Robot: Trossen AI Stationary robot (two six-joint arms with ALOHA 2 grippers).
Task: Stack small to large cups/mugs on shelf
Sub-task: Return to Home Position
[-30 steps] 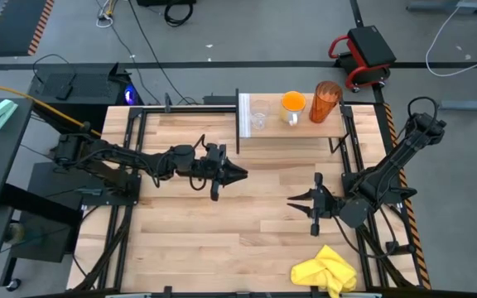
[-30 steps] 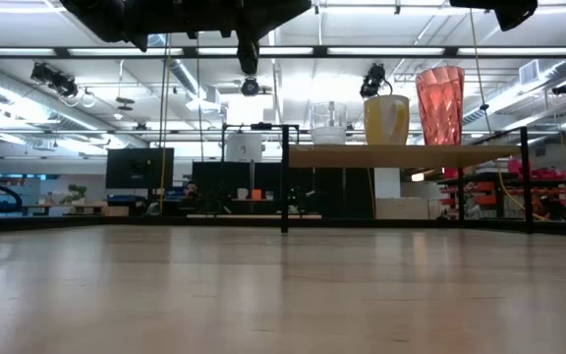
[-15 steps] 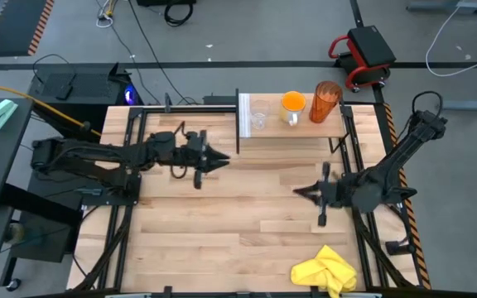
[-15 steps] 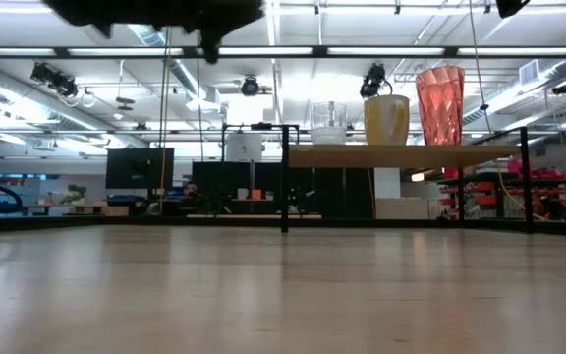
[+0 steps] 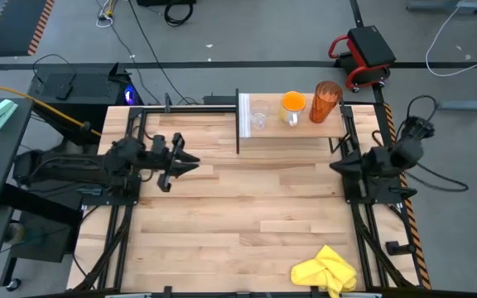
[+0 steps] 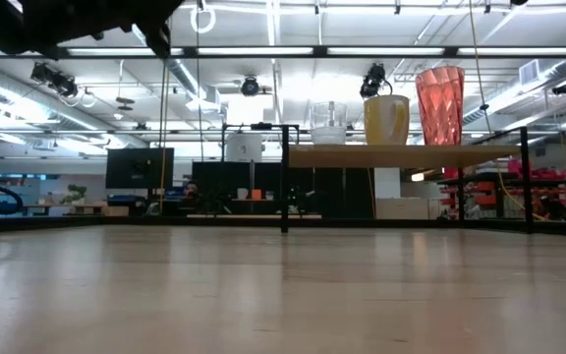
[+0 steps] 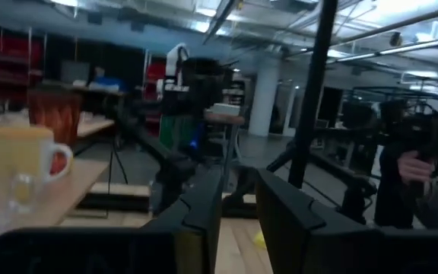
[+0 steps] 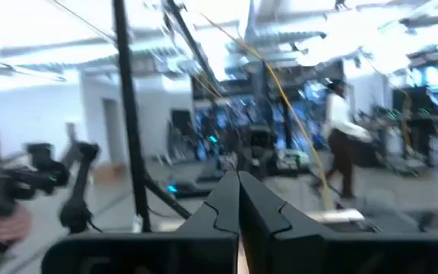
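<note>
On the shelf at the table's far side three vessels stand on their bases in a row: the small clear glass cup, the orange mug and the tall amber tumbler. The low view shows the same row: cup, mug, tumbler. My left gripper hangs in the air near the table's left edge, fingers a little apart. My right gripper hangs near the right edge, fingers together. Neither is near the shelf.
A crumpled yellow cloth lies at the table's near right corner. Black frame posts carry the shelf. A person stands in the room beyond the table. The wide wooden tabletop lies between the two arms.
Both arms have drawn back from the table's middle. The left gripper moved toward the left edge, the right gripper toward the right edge and somewhat farther. The three vessels on the shelf have stayed where they were.
</note>
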